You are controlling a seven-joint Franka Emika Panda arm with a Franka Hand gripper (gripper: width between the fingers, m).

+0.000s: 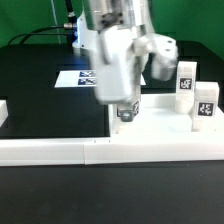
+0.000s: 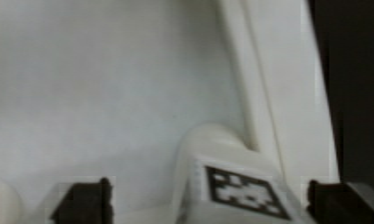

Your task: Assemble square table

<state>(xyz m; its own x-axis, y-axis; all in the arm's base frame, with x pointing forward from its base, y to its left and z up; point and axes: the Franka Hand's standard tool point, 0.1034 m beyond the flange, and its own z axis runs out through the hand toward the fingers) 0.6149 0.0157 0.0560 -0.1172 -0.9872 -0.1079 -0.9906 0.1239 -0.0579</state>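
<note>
The square table's white slab (image 1: 160, 128) lies on the black table at the exterior view's right and fills most of the wrist view, where its raised rim (image 2: 269, 90) shows. My gripper (image 1: 126, 113) hangs low over the slab's near left part. In the wrist view a white leg post (image 2: 228, 160) with a black-white tag stands between my fingertips (image 2: 88, 203), with a gap on each side. The gripper (image 2: 216, 205) is open around it. Two more tagged leg posts (image 1: 186, 80) (image 1: 206, 102) stand upright on the slab's right side.
The long low white border wall (image 1: 60, 150) runs along the front, with a short piece (image 1: 3, 112) at the left. The marker board (image 1: 72, 78) lies flat behind the arm. Cables lie at the back left.
</note>
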